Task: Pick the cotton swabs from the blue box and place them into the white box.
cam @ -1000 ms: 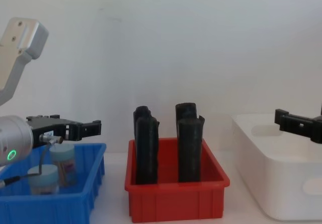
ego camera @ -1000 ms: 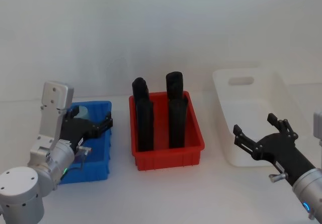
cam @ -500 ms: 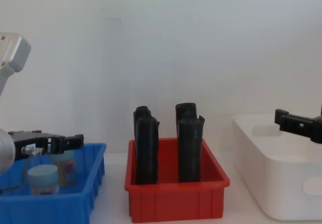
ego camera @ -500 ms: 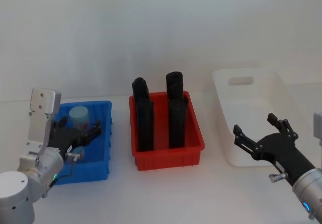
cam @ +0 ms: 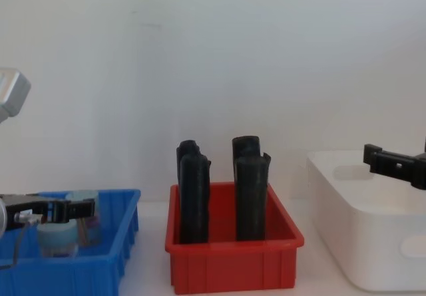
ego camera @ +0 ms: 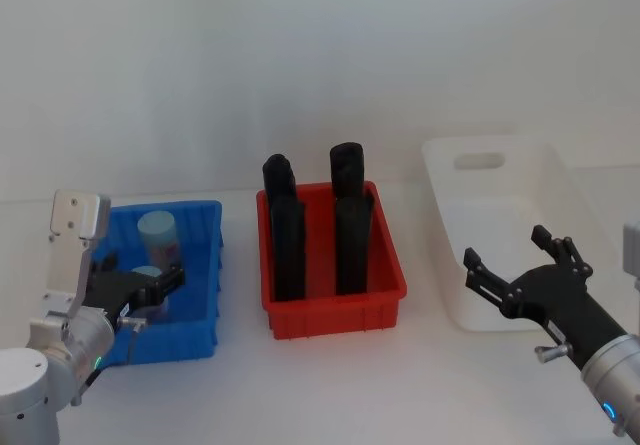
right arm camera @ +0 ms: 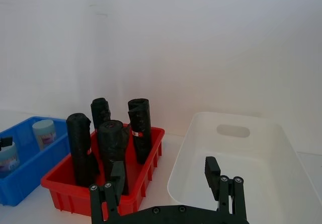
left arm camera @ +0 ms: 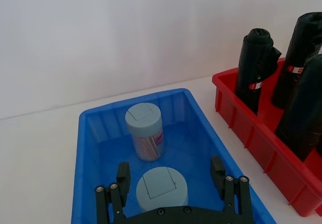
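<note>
Left wrist view: left gripper (left arm camera: 170,169), jaws spread, flanks the nearer cotton swabs (left arm camera: 161,188) jar in the blue box (left arm camera: 136,103); an off-centre close could topple it. Right gripper (ego camera: 505,247) hangs open near the white box (ego camera: 445,205).

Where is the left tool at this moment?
Head view, robot's left side: the open left tool is low inside the shallow blue plastic bin, fingers on either side of the nearer clear lidded swab jar.

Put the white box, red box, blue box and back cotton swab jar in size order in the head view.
1. white box
2. red box
3. blue box, close to red and partly hidden, so unsure
4. back cotton swab jar
</note>
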Motion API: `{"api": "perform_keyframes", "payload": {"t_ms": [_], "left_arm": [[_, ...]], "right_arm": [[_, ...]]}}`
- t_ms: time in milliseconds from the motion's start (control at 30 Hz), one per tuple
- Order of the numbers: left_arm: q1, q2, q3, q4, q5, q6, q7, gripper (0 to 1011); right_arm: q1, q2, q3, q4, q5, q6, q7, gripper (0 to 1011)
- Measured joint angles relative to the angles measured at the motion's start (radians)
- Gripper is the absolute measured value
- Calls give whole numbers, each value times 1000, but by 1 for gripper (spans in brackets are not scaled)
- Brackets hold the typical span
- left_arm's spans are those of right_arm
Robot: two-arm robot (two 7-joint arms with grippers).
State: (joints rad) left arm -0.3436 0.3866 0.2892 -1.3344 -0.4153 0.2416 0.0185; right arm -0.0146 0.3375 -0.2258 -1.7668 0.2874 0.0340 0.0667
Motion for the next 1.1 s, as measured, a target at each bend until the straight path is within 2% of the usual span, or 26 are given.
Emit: {"api": "perform_keyframes", "payload": {"t_ms": [367, 967, 1100], "left_arm": [[-21, -9, -7, 62, -6, 0, -26, 1004], [-47, -24, -17, 134, -40, -12, -69, 1004], [-49, -26, -18, 142, -45, -12, -73, 944]], "right_arm": [[0, 0, 0, 0, 0, 0, 0, 1001], [0, 0, 0, 0, 0, 0, 0, 1001], [0, 0, 0, 0, 0, 0, 0, 1001]]}}
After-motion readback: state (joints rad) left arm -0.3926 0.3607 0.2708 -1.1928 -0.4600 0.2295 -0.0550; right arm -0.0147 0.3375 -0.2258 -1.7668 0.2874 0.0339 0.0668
